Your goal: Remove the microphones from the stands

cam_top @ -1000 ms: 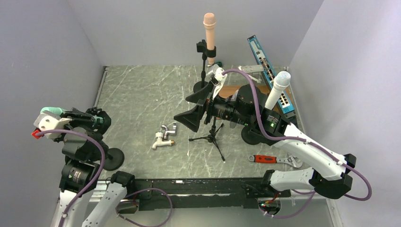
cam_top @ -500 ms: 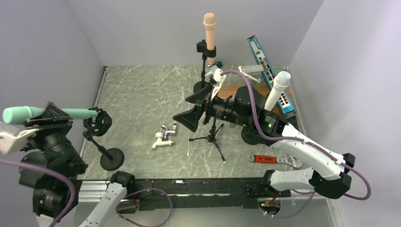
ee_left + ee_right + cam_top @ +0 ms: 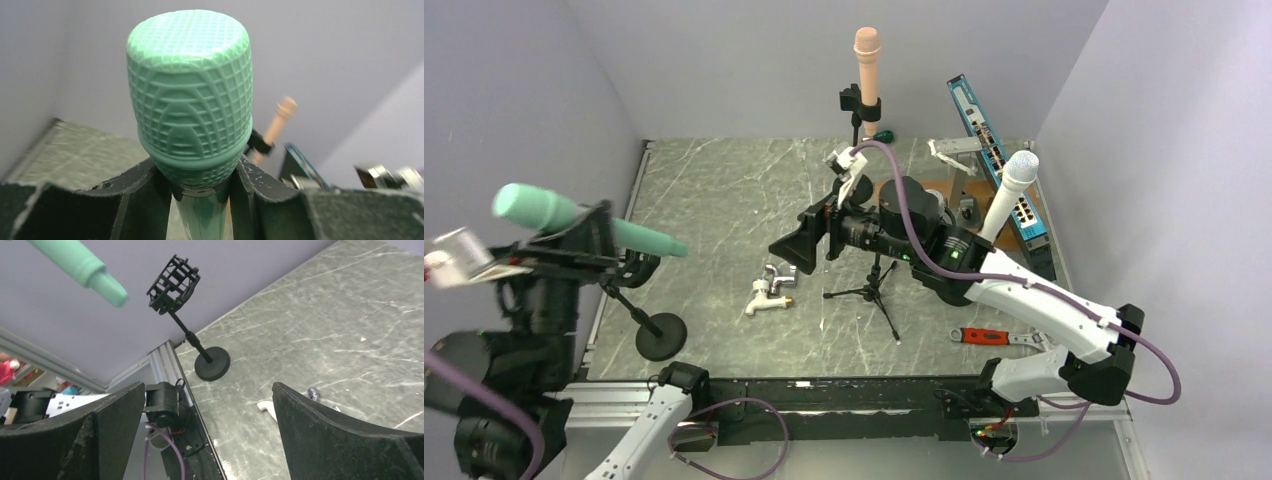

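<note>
The green microphone (image 3: 534, 208) is out of its stand and held in the air at the left, tail end pointing right. My left gripper (image 3: 589, 238) is shut on it just below the mesh head (image 3: 190, 90). The empty black stand (image 3: 639, 266) with its round base (image 3: 661, 337) stands below the microphone's tail. In the right wrist view the green tail (image 3: 80, 262) hangs apart from the stand's empty cage clip (image 3: 174, 285). My right gripper (image 3: 802, 250) is open and empty above the table's middle, facing the stand (image 3: 212, 364).
A peach microphone (image 3: 867, 60) on a stand is at the back. A white microphone (image 3: 1014, 185) stands at the right. A small tripod (image 3: 871, 290), a metal tap (image 3: 769, 288), a red-handled wrench (image 3: 1004, 338) and a blue network switch (image 3: 994, 150) lie around.
My left gripper has lifted the green microphone up and out of the stand's clip. My right arm has moved slightly left towards the stand.
</note>
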`<state>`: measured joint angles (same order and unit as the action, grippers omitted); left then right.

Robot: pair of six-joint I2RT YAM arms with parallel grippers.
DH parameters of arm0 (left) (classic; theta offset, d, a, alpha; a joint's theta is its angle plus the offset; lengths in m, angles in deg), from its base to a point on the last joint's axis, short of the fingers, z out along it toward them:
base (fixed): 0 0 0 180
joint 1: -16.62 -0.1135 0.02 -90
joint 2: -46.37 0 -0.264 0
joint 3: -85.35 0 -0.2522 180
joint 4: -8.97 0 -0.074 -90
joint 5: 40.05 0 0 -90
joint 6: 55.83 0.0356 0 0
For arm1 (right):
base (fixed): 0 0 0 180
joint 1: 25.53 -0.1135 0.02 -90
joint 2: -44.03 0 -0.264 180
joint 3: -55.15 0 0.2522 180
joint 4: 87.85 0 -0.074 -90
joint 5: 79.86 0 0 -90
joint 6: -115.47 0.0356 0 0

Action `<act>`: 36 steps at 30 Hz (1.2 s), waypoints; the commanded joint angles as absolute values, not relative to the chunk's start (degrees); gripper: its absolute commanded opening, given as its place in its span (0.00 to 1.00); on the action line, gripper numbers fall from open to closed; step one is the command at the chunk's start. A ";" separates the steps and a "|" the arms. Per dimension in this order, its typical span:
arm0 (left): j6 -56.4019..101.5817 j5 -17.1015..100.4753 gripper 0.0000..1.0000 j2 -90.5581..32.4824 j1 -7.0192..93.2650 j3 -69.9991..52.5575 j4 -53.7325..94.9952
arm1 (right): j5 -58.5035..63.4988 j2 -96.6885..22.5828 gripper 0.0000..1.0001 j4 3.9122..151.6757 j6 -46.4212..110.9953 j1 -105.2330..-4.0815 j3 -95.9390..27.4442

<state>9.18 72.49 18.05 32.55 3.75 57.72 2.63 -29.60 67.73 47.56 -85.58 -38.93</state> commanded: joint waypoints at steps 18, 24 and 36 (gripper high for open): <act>-9.50 22.71 0.00 13.70 32.27 -19.86 40.59 | 0.90 -37.04 0.86 72.51 47.47 -91.91 -41.31; -9.69 22.79 0.00 14.15 32.27 -20.70 41.10 | 2.26 -38.95 0.65 72.12 47.50 -92.03 -41.70; -4.45 30.75 0.89 14.22 32.27 -17.14 51.42 | 4.58 -40.12 0.00 72.65 47.88 -92.19 -41.63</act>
